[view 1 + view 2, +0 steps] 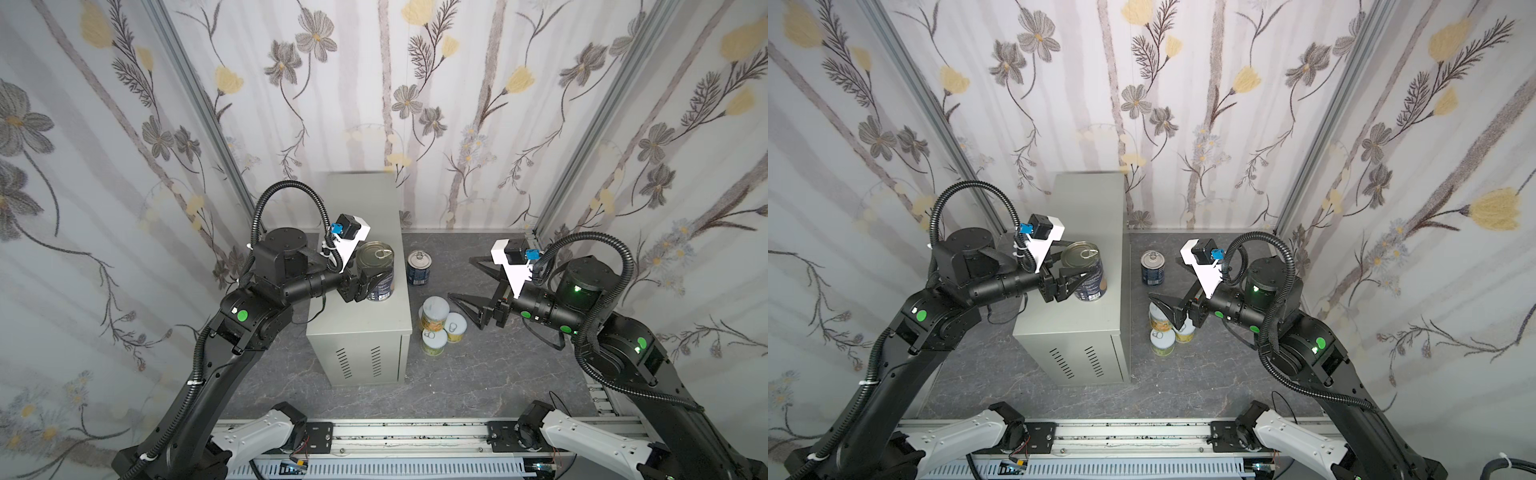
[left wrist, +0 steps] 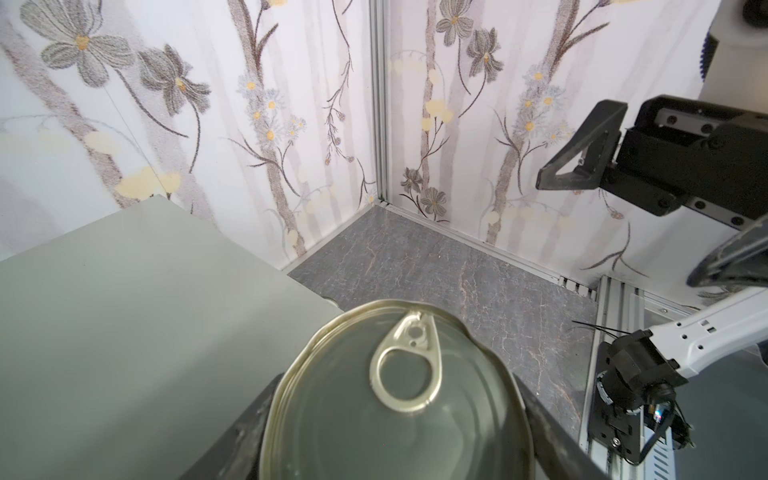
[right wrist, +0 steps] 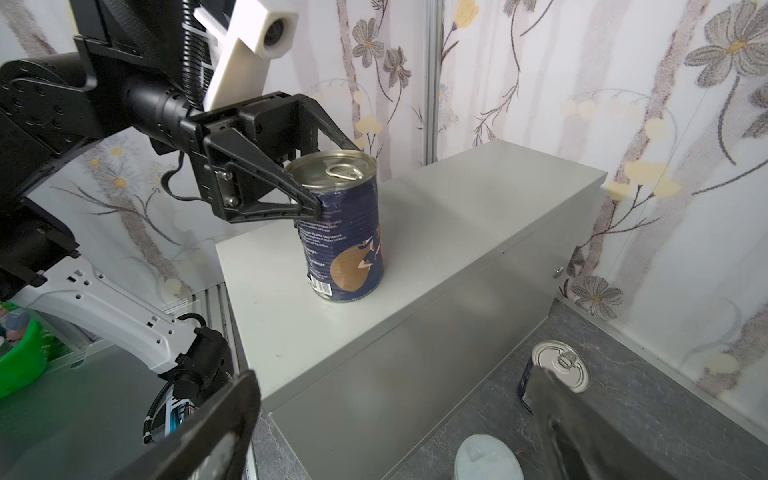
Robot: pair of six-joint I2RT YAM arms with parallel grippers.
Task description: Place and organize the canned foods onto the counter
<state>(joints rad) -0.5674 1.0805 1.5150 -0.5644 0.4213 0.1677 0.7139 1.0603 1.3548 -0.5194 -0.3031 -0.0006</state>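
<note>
Closest to the lens, the pull-ring lid of a tall blue tin (image 2: pixel 395 399) fills the left wrist view. Left hand (image 3: pixel 334 178) pinches this tin near its top, a finger on each side. The tin stands upright on the counter (image 1: pixel 365 208). Right hand (image 1: pixel 460 277) hangs spread wide above the dark floor (image 1: pixel 478 374). On that floor, beside the counter, stand a second blue tin (image 1: pixel 419 268) and four shorter tins (image 1: pixel 434 341) bunched together, one stacked on another.
</note>
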